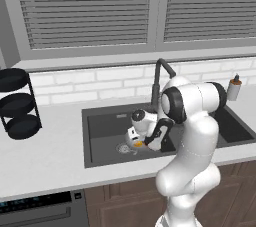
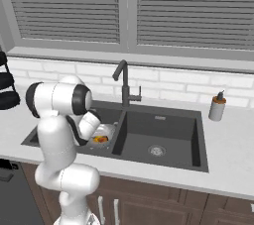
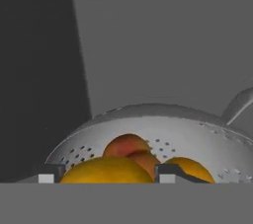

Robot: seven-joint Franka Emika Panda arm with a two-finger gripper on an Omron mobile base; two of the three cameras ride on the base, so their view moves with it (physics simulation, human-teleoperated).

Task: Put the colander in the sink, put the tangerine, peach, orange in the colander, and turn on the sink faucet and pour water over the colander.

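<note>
The silver colander sits in the left basin of the dark sink, below the faucet. My gripper hangs low over the colander's bowl, shut on a yellow-orange fruit, the orange, which fills the gap between the fingertips. Behind it in the bowl lie the reddish peach and the tangerine. From the base views the gripper reaches down into the basin with the orange at the colander. Water is out of view.
A beige soap bottle stands right of the sink. A black round rack stands on the counter at far left. The right basin holds just its drain. A window with blinds backs the counter.
</note>
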